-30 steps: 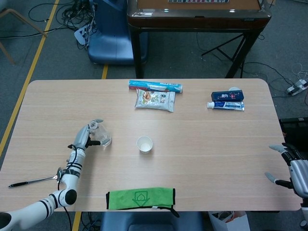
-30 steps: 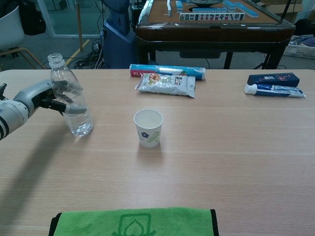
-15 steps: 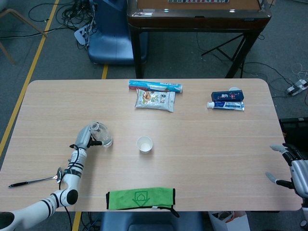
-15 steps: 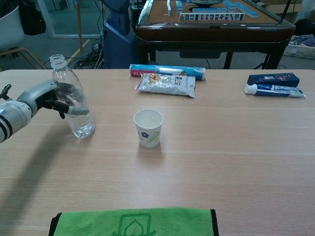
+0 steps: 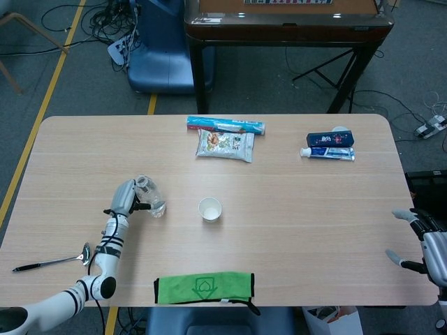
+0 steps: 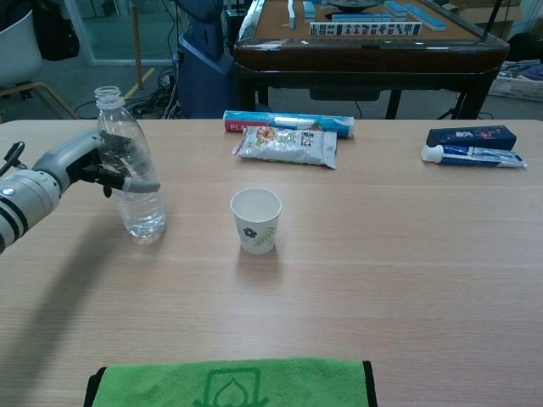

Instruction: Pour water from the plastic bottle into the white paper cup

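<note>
Taking the white paper cup [image 6: 255, 220] near the middle of the table [image 6: 407, 271] as the marker, and going left to right: farthest to its left, close to the table's near-left edge, a spoon [image 5: 49, 262] is lying with its dark handle pointing outward. Nearer the cup, still to its left, the left hand [image 6: 81, 167] is wrapping its fingers [image 6: 136, 183] around the plastic bottle [image 6: 131, 175] — gripping it at mid-height. The bottle is standing upright with its cap off and a little water in the bottom; from the chest view I cannot tell whether its base is touching the wood. The cup itself is standing upright and open, a small flower print facing the robot, well apart from the bottle. Between the cup and the near edge a green cloth [image 6: 229, 385] is lying flat. Behind the cup, toward the far edge, a snack packet [image 6: 285, 145] is lying just in front of a long blue-and-red tube [image 6: 288, 123]. Far right of the cup, a dark blue box [image 6: 472, 136] and a toothpaste tube [image 6: 471, 155] are lying side by side. At the table's right edge, the right hand [image 5: 426, 244] is hanging with fingers spread — holding nothing.
</note>
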Controlling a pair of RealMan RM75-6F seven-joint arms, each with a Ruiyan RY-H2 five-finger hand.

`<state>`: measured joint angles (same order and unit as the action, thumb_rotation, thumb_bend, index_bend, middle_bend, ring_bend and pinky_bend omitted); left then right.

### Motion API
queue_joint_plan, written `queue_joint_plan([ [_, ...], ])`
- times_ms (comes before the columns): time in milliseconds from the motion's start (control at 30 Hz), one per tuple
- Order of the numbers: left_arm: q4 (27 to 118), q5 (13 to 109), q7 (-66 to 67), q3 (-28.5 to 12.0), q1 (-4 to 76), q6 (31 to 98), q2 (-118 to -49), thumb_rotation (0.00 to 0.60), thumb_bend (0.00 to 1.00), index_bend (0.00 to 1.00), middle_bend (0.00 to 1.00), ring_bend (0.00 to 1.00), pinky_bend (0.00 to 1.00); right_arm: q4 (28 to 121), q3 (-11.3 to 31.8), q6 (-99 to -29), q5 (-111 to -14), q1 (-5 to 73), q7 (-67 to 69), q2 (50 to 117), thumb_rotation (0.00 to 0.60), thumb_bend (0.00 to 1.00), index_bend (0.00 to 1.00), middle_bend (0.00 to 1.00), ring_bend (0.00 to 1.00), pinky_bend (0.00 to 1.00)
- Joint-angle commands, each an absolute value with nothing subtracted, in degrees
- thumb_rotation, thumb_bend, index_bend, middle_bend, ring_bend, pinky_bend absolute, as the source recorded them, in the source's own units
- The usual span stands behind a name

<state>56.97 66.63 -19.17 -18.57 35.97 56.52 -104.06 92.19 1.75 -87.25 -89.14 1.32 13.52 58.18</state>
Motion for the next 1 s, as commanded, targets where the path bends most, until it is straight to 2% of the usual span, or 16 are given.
queue_joint_plan([
  [33,56.63,68.76,-19.44,-17.42,36.34,57.33,-104.01,0.6,0.02,0.57,0.52,0.5,0.65,92.21,1.77,-87.3,-89.13,1.3,13.59,58.15,0.6,0.08,0.26,0.31,0.18,0.34],
  [267,56.63,75.16,-13.66,-13.39,38.19,58.63,-102.51,0.6,0.02,0.57,0.52,0.5,0.65,92.08,1.76,-87.02,-89.06,1.4,13.82,58.15,0.6,0.08,0.26,0.31,0.18,0.34],
  [667,53.42,80.94,-3.0,-9.33,42.21,57.94,-102.48,0.6,0.02,0.57,0.52,0.5,0.65,92.12,1.63,-87.2,-89.43,1.34,14.11,58.07,0.6,0.08,0.26,0.31,0.18,0.34],
  [1000,52.53,81.69,4.29,-9.38,45.42,56.39,-102.41,0.6,0.02,0.57,0.52,0.5,0.65,92.08,1.57,-87.39,-89.61,1.26,14.66,57.9,0.6,0.08,0.26,0.31,0.18,0.34],
])
